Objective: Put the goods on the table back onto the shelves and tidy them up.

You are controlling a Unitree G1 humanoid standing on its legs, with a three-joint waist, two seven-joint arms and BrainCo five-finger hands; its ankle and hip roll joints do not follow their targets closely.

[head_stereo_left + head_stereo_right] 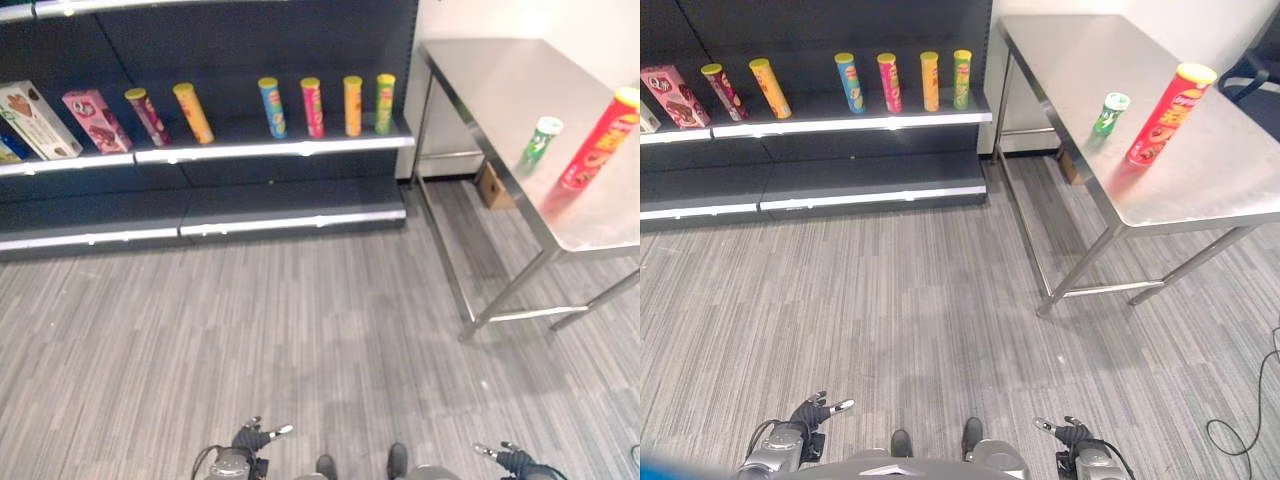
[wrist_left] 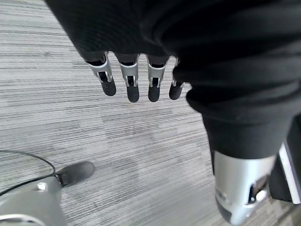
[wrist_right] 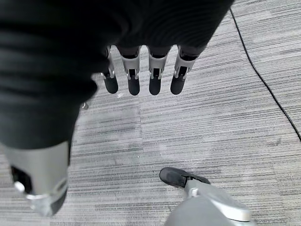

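Both hands hang low and empty over the carpet floor [image 1: 890, 330] — left hand [image 2: 131, 80] with fingers [image 2: 133, 89] straight and relaxed, right hand [image 3: 141, 75] the same, nothing held. Goods to move: a tall red can [image 1: 1160, 115] and a small green can [image 1: 1110, 113], both upright on the steel table [image 1: 1230, 190] at the robot's right, near each other but apart. The shelf [image 1: 840, 120] ahead-left already has a row of cans [image 1: 905, 82], two more cans standing at its left, then boxes [image 1: 675, 95].

Risks, as I judge them: the tall red can is narrow and top-heavy, so a sideways brush from straight fingers would tip it and it could roll off the table edge. The green can sits just beside it — reaching for one may knock the other. The table's legs and front edge stand in the approach path, so bumping them could shake both cans. At the shelf, there is a wide gap at the row's left, but setting a can in carelessly could topple neighbours.
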